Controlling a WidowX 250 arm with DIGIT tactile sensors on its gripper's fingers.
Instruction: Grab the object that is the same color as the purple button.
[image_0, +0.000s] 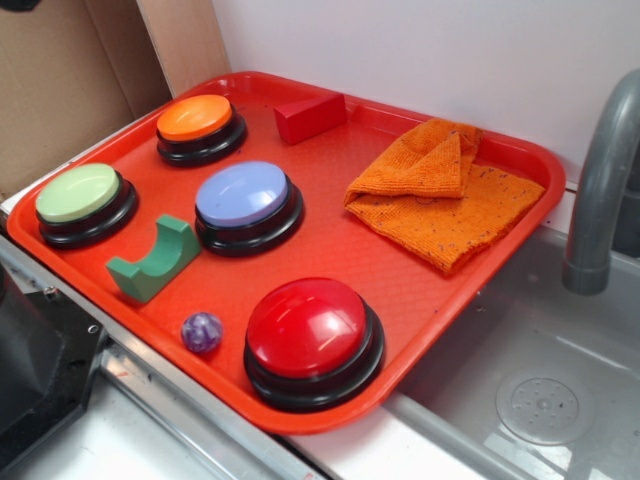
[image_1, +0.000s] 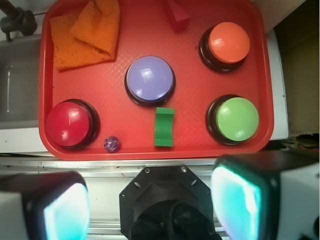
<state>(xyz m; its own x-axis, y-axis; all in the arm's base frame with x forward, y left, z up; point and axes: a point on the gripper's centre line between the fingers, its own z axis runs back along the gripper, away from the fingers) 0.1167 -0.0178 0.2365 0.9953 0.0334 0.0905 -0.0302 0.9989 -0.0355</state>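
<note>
Wide-open, empty gripper (image_1: 150, 210) hangs high; the small glossy purple-and-white marbled ball (image_1: 111, 144), just beside the big red dome button (image_1: 69, 123), could roll off clumsy fingers.

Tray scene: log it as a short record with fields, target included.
tray: red, beside a sink
buttons: purple button mid-tray; orange, green, red around it
target: purple marbled ball, at the near rim beside the red button
other items: green arch block, red wedge, orange cloth
gripper: fingers apart, outside the tray, holding nothing
</note>
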